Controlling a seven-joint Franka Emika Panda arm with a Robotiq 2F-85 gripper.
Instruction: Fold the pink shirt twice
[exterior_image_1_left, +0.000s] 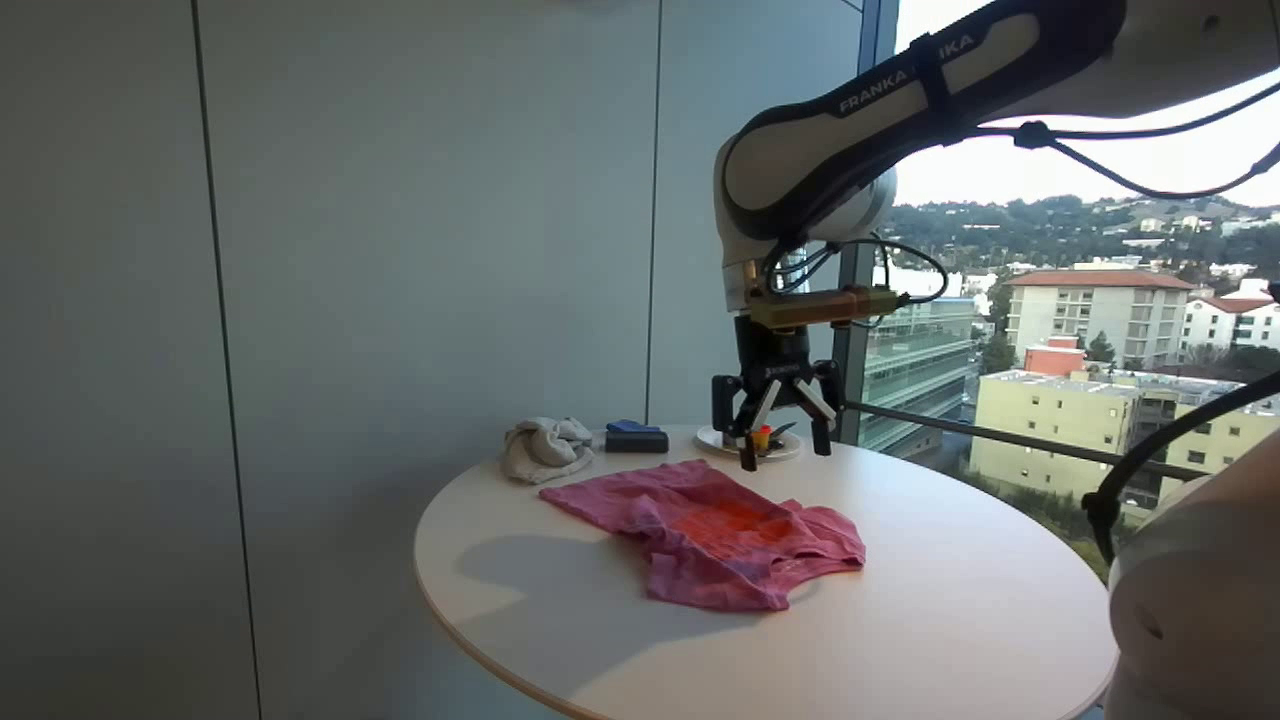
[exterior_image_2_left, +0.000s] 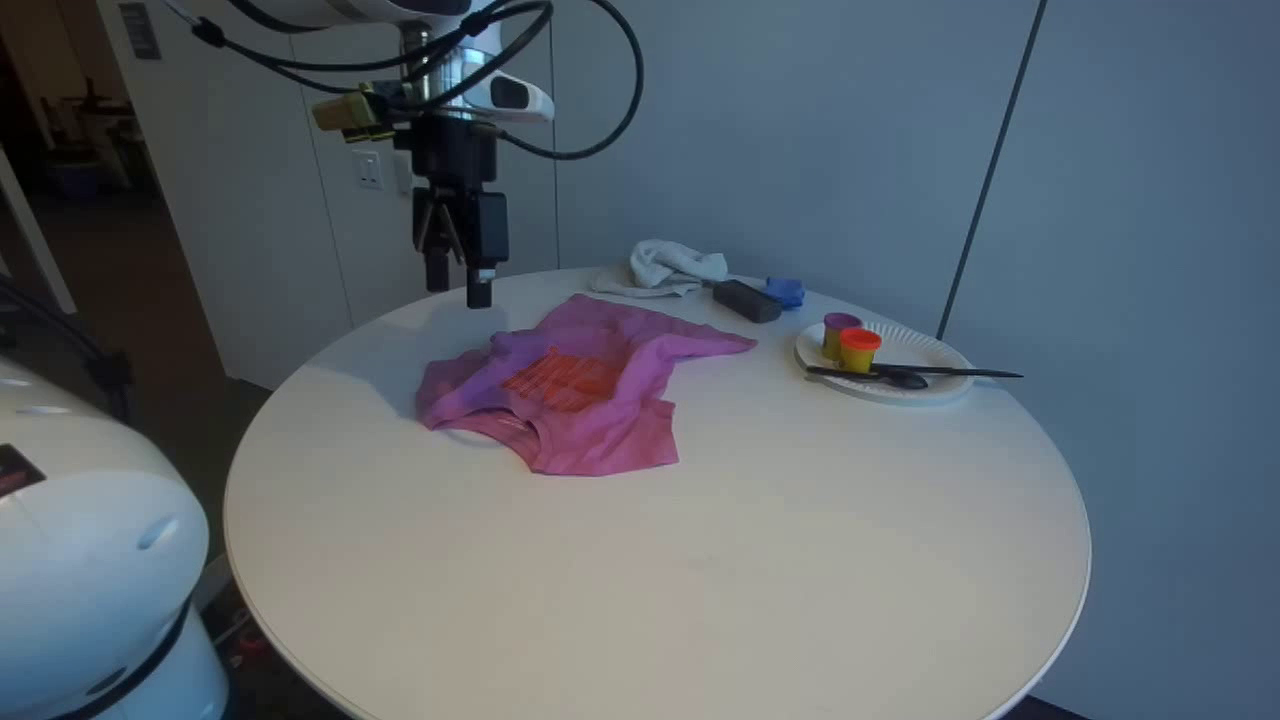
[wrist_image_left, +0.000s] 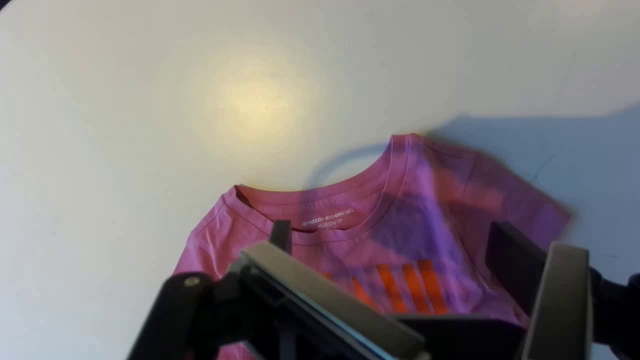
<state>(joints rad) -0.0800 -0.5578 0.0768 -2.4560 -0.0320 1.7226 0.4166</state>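
Round and pale, the worktop (exterior_image_2_left: 760, 580) shows its curved rim in both exterior views. On it the pink shirt (exterior_image_2_left: 630, 370) lies unfolded and wrinkled, orange stripes facing up, neckline slightly gaping, shadow falling across one sleeve. Past the collar, a broad stretch of bare surface runs across the wrist view, and in both exterior views it reaches out toward the rim. Above the shirt hangs the end effector (exterior_image_1_left: 785, 448), its fingers spread with a gap between them, apart from the fabric. Room is tighter on the hem side: a grey-white cloth (exterior_image_1_left: 560, 440) lies near one hem corner, close to the far rim, and just beside it are a dark case (exterior_image_2_left: 747, 300) and a small blue item (exterior_image_2_left: 785, 292). Farther along, near the rim, a paper plate (exterior_image_2_left: 915, 345) bears two lidded tubs (exterior_image_2_left: 858, 360), a dark spoon (exterior_image_2_left: 905, 380) and a longer pointed utensil (exterior_image_2_left: 960, 371) whose tip juts beyond the plate. Grey wall panels (exterior_image_1_left: 430, 250) bound that side; a window (exterior_image_1_left: 1100, 240) adjoins them. A white robot body (exterior_image_2_left: 90, 590) stands near the edge in both exterior views.
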